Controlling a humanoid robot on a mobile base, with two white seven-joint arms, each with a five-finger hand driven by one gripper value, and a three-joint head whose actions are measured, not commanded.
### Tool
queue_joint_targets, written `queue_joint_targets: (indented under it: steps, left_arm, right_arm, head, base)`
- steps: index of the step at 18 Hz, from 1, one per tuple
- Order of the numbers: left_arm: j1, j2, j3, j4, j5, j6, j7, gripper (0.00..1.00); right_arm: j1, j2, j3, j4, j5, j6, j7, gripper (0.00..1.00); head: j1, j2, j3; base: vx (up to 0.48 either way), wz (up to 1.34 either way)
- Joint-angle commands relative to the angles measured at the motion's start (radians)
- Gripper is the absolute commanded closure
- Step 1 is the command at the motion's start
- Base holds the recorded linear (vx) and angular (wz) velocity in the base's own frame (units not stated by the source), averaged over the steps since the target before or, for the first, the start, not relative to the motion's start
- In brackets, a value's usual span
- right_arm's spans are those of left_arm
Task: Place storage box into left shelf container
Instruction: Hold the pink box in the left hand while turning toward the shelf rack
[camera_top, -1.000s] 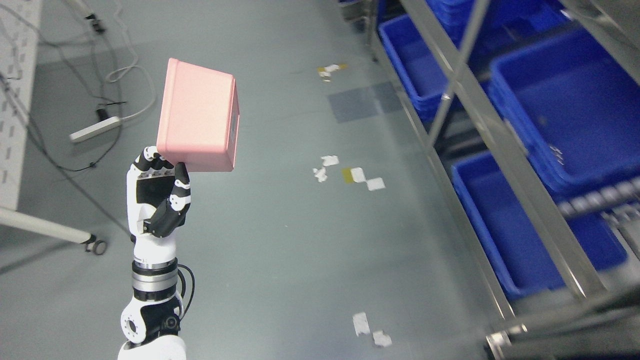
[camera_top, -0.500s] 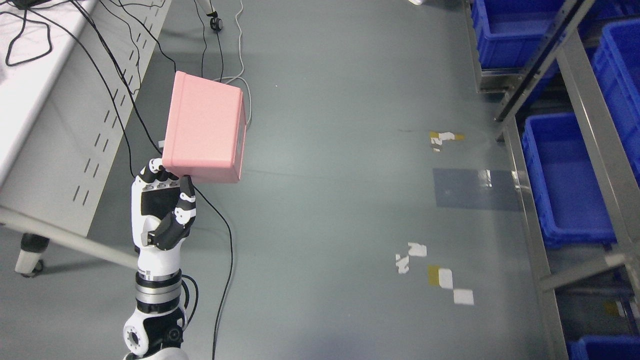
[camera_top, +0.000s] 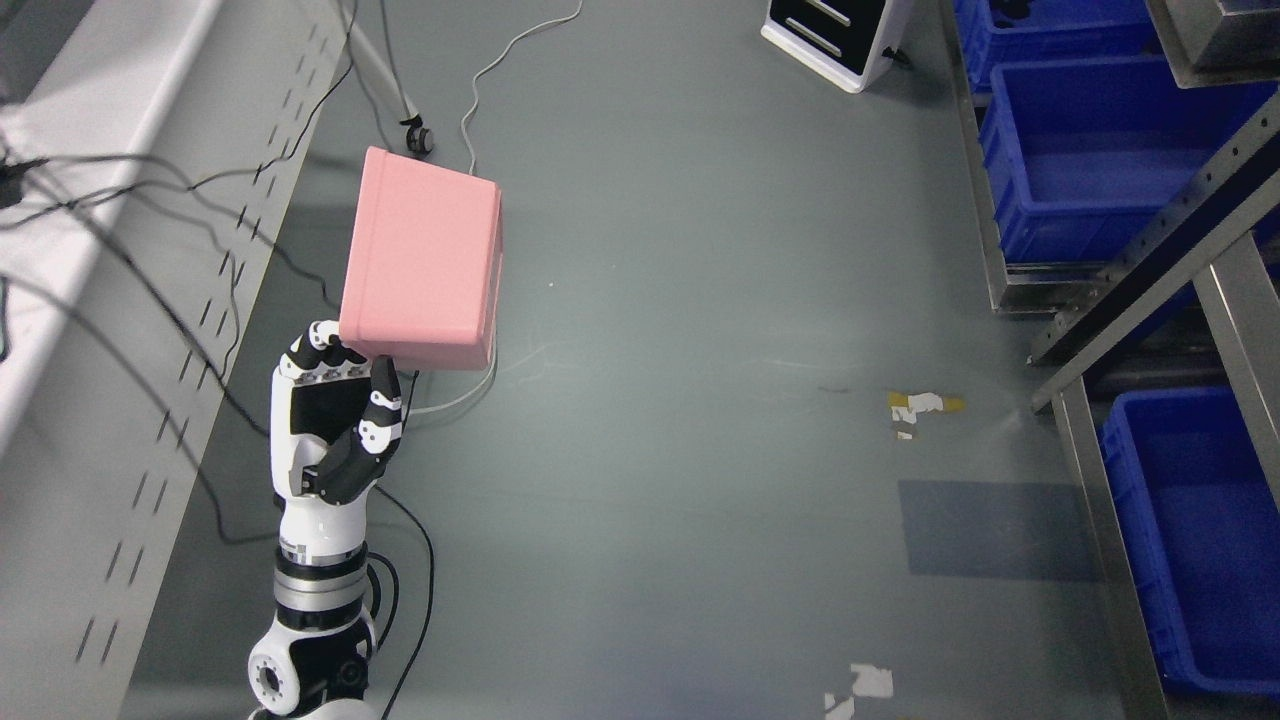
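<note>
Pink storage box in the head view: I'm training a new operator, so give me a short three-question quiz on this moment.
1. True or false: the left hand grips the pink storage box.
2. The blue bins lie toward which side of the picture: A left, B right?
3. Fill in: the box is held above the grey ____.

Key: 1 true; 2 B; 3 floor.

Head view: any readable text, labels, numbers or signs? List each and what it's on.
None readable.
Pink storage box, held by the left robot hand: a faint label strip on its right side face, too small to read.
Blue bins on the shelf: no print visible.
White and black device at the top edge: no legible marking.
Floor tape scraps: blank.
</note>
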Motion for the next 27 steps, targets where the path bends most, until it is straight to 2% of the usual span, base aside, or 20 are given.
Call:
queue_joint_targets:
  steps: [1,9,14,19,22,27]
  left_arm:
    - [0.036,0.017,-0.010,0.002,-0.025,0.001,-0.003,0.96]
    - [0.159,0.024,-0.119,0.048,-0.091,-0.002,-0.049,0.96]
    - [0.203,0.038,-0.147,0.096,-0.094,-0.038,-0.049,0.96]
    - [0.208,0.045,-0.136,0.133,-0.099,-0.040,-0.049,0.96]
    - [0.146,0.044,-0.084,0.202,-0.163,-0.028,-0.048,0.96]
    - [-0.127,0.051,0.106,0.447,-0.312,0.017,-0.048,0.96]
  right_arm:
    - [-0.004,-0.018,0.000,-0.017,-0.021,0.001,0.002,0.00]
    - [-0.004,-0.018,0.000,-0.017,-0.021,0.001,0.002,0.00]
    - [-0.004,-0.018,0.000,-0.017,-0.021,-0.001,0.002,0.00]
    - [-0.003,-0.018,0.000,-0.017,-0.021,-0.001,0.002,0.00]
    - [-0.004,-0.018,0.000,-0.017,-0.021,0.001,0.002,0.00]
    - [-0.004,-0.018,0.000,-0.017,-0.021,0.001,0.002,0.00]
  head:
    - [0.0000,0.000,0.000]
    - [0.0000,0.000,0.000]
    - [0.0000,0.000,0.000]
    - [0.0000,0.000,0.000]
    - [0.0000,0.000,0.000]
    - [0.0000,0.000,0.000]
  base:
    - [0.712,-0.34]
    - [0.582,-1.13]
    - [0.273,-1.57]
    - [0.090,-0.69]
    - [0.008,-0.71]
    - [-0.016,-0.56]
